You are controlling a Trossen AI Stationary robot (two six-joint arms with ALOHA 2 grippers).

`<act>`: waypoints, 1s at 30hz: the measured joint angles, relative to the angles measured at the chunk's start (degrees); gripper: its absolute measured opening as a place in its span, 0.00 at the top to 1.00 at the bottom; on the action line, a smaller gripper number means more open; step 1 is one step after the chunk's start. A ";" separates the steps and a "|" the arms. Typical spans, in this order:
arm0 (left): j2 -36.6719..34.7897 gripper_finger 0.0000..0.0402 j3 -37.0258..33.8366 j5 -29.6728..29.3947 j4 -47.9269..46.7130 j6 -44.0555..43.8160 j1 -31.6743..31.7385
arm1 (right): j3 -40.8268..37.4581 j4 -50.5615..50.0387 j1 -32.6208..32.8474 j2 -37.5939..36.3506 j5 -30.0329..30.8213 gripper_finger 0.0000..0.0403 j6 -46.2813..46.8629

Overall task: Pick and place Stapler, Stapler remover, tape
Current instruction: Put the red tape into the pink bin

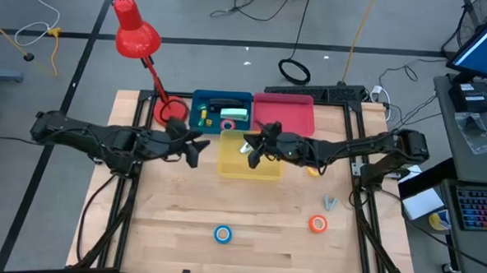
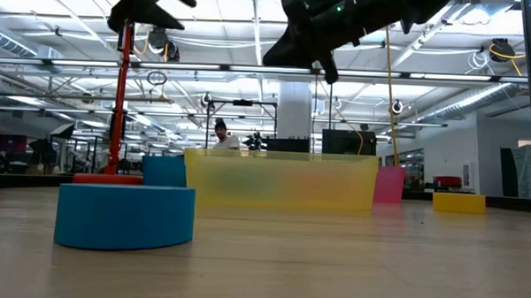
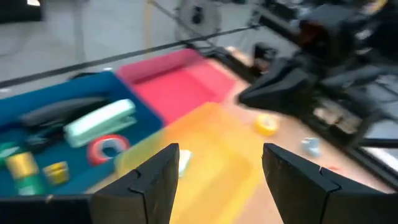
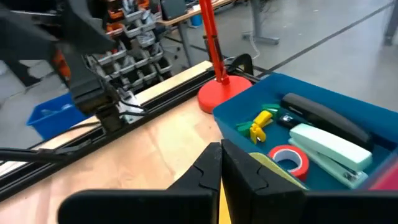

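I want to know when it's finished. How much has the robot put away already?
Done: the blue bin holds two staplers and red tape. In hand: nothing; the shut right gripper and open left gripper hang near the yellow bin. Left: blue tape, orange tape and yellow tape.

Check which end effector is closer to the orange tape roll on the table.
Right. In the high view the right end effector is over the yellow bin, up-left of the orange tape roll. The left end effector sits past the bin's far side, farther away.
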 joint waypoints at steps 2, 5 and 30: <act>-0.77 0.43 0.00 -1.85 -3.49 -0.39 0.79 | 0.44 0.19 -1.69 0.00 -2.99 0.99 -0.96; -1.48 0.43 0.00 -2.65 -7.25 -0.43 3.45 | 1.81 -0.25 -4.47 0.00 -7.65 0.99 -3.16; -1.22 0.43 -0.02 27.45 -7.57 15.63 37.39 | 31.52 -29.89 -20.78 18.58 -33.35 0.98 -7.80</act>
